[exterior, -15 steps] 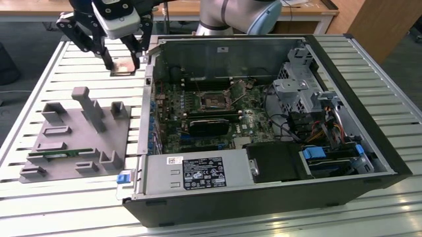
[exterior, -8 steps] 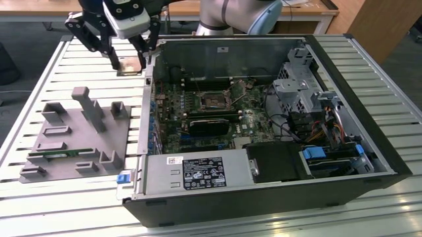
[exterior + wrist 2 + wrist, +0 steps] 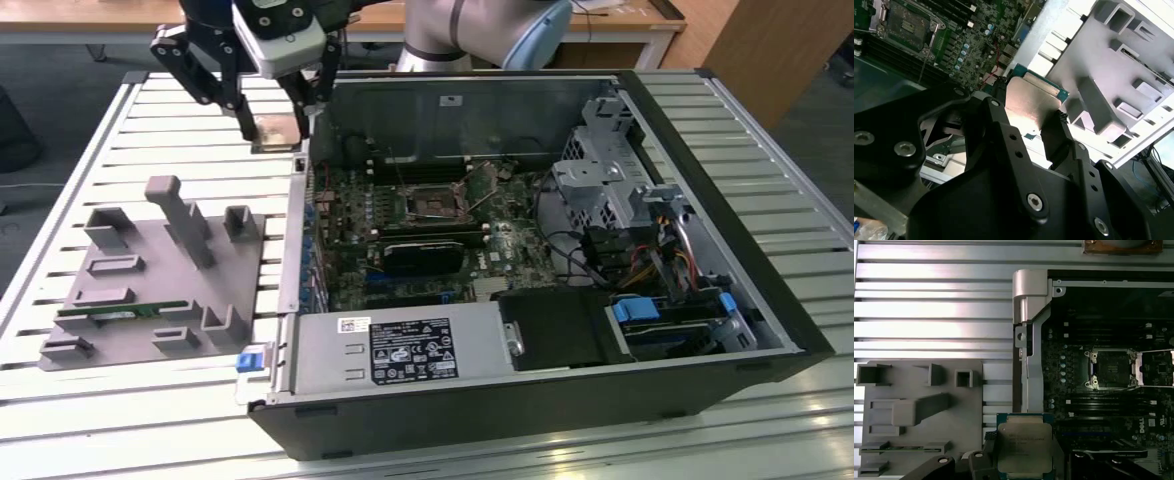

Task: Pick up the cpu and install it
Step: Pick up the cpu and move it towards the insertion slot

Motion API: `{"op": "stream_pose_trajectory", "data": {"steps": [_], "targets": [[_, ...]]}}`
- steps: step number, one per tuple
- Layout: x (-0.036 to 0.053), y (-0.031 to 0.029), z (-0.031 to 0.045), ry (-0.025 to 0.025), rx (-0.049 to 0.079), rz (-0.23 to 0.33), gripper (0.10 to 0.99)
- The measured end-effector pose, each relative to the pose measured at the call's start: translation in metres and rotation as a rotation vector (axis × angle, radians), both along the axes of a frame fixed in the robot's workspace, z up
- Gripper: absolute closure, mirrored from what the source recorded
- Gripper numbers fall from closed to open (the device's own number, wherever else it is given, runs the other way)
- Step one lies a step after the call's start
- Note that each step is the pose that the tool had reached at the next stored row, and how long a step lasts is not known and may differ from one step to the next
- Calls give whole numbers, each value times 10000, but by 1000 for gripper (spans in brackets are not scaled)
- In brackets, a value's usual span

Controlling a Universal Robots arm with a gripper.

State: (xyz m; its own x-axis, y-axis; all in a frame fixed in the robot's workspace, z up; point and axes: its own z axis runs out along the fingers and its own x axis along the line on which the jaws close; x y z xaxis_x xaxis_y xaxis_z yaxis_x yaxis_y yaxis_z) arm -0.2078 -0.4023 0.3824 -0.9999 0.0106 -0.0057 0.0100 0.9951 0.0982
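We found the black two-fingered hand [image 3: 278, 138] clamped on the small square silvery-topped cpu [image 3: 1024, 447], held over the slatted metal desk [image 3: 134, 130] just outside the open black computer case [image 3: 534, 410], whose motherboard socket [image 3: 437, 203] stood uncovered.

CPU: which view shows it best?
The first wrist view: the cpu faces the camera, metal top square-on. The second wrist view shows it aslant between the fingers; the exterior view, far off in the gripper.
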Motion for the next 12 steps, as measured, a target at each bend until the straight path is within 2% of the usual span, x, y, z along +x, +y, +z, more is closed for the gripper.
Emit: {"op": "stream_pose_trajectory", "data": {"steps": [12], "targets": [[183, 4, 1, 1, -1, 0, 557]]}}
